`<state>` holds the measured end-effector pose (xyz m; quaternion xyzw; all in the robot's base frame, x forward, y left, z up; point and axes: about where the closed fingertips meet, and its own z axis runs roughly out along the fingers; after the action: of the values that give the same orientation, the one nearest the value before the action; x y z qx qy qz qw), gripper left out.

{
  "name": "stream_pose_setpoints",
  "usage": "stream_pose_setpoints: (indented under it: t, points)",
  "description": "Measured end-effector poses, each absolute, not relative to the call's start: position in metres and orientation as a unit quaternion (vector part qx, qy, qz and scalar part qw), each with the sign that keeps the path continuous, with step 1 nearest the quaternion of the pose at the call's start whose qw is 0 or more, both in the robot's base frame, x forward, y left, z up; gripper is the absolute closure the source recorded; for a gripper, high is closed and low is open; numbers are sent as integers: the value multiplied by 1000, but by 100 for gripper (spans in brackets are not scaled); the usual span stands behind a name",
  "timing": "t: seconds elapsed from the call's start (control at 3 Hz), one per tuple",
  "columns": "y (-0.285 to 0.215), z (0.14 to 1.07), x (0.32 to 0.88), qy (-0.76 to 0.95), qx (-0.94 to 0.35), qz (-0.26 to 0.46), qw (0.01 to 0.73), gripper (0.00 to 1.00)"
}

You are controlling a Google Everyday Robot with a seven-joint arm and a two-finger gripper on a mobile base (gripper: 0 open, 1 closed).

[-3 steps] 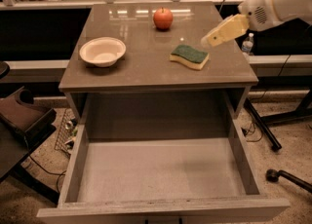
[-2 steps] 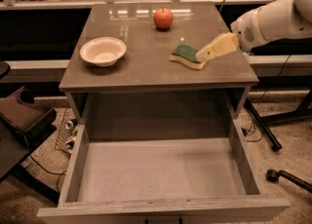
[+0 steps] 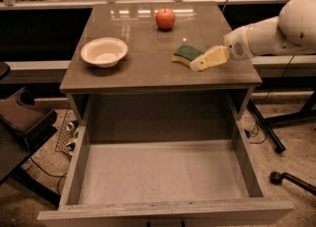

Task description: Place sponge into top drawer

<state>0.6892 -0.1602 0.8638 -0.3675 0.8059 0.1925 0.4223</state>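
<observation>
Sponge [image 3: 185, 53]: on the tabletop [image 3: 143, 70], right of the middle, behind the open top drawer [image 3: 163, 210].
Hand [image 3: 201, 63]: at the sponge's right front edge, seemingly touching it.
Hand state: I cannot tell whether it is grasping or released.
Direction: the sponge lies just left of the hand, with its long axis roughly left to right.

So the table [image 3: 143, 70] is a grey-brown flat top in the upper middle of the frame. On it there's a white bowl [image 3: 103, 52] toward the left, a red apple [image 3: 165, 18] near the back edge, and the sponge [image 3: 185, 53] right of centre, green side up. The gripper [image 3: 200, 64] is low over the top, right at the sponge's right end.
</observation>
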Motion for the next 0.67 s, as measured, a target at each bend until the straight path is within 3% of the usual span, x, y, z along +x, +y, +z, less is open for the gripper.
stream_pose_setpoints:
  t: [0.67]
  points:
    - [-128,845,704,792,-372,224,429,0]
